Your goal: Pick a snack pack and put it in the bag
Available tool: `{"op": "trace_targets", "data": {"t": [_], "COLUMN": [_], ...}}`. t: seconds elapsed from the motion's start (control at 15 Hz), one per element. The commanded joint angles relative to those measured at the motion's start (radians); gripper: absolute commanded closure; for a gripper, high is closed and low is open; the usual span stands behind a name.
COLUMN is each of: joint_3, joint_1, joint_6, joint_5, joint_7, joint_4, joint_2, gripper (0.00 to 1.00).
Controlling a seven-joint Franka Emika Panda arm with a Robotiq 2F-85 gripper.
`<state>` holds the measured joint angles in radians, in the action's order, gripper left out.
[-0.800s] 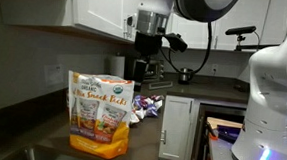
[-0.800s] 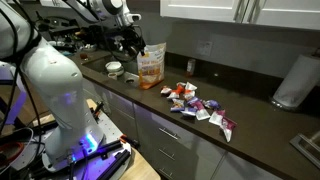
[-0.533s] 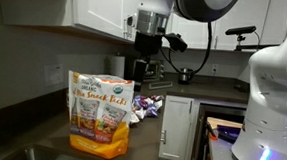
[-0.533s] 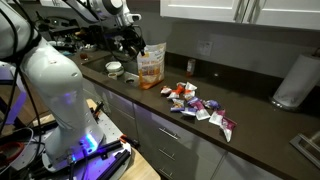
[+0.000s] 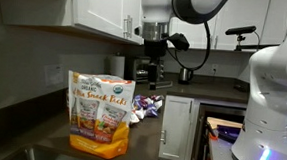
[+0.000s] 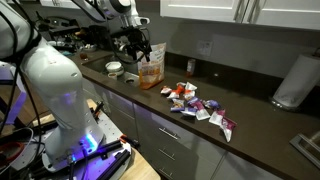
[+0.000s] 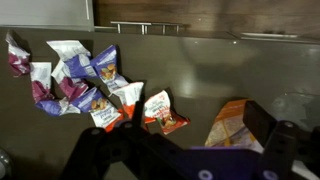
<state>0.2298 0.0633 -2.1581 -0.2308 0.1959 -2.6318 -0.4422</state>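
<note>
The bag (image 5: 99, 112) stands upright on the dark counter, orange-yellow with a white top band; it also shows in an exterior view (image 6: 151, 68) and in the wrist view (image 7: 230, 125). A reddish-orange snack pack (image 7: 160, 113) lies on the counter at the near end of a pile of pouches, with another one (image 7: 106, 116) beside it. The pile shows in both exterior views (image 5: 147, 103) (image 6: 184, 94). My gripper (image 5: 152, 69) hangs above the counter between bag and pile, also in an exterior view (image 6: 141, 50). In the wrist view the gripper (image 7: 200, 130) is open and empty.
Purple-and-white pouches (image 7: 85, 72) lie mixed in the pile and spread along the counter (image 6: 213, 113). A paper towel roll (image 6: 292, 82) stands at the far end. A small bowl (image 6: 115, 68) sits beside the bag. Upper cabinets (image 5: 103, 9) hang above.
The arm has moved from over the bag sideways towards the pile of pouches. The bag and the pouches have not moved.
</note>
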Motion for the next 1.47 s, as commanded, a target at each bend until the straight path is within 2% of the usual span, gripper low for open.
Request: {"op": "trace_targets", "data": {"t": [0.0, 0.13, 0.4, 0.8, 1.0, 1.2, 1.4], "joint_3": [-0.043, -0.076, -0.145, -0.184, -0.194, -0.220, -0.261], "joint_1": [-0.046, -0.061, -0.057, -0.050, -0.056, -0.042, -0.019], "joint_6": [-0.030, -0.085, -0.233, -0.570, -0.750, -0.869, -0.955], "joint_5": [-0.078, -0.060, 0.057, 0.172, 0.135, 0.122, 0.058], "joint_7": [0.013, 0.022, 0.012, -0.008, 0.021, 0.029, 0.065], "joint_4": [0.021, 0.029, 0.035, 0.030, 0.031, 0.040, 0.047], "joint_2": [0.047, 0.092, 0.226, 0.428, 0.512, 0.596, 0.679], "gripper": [0.00, 0.00, 0.00, 0.00, 0.00, 0.00, 0.00]}}
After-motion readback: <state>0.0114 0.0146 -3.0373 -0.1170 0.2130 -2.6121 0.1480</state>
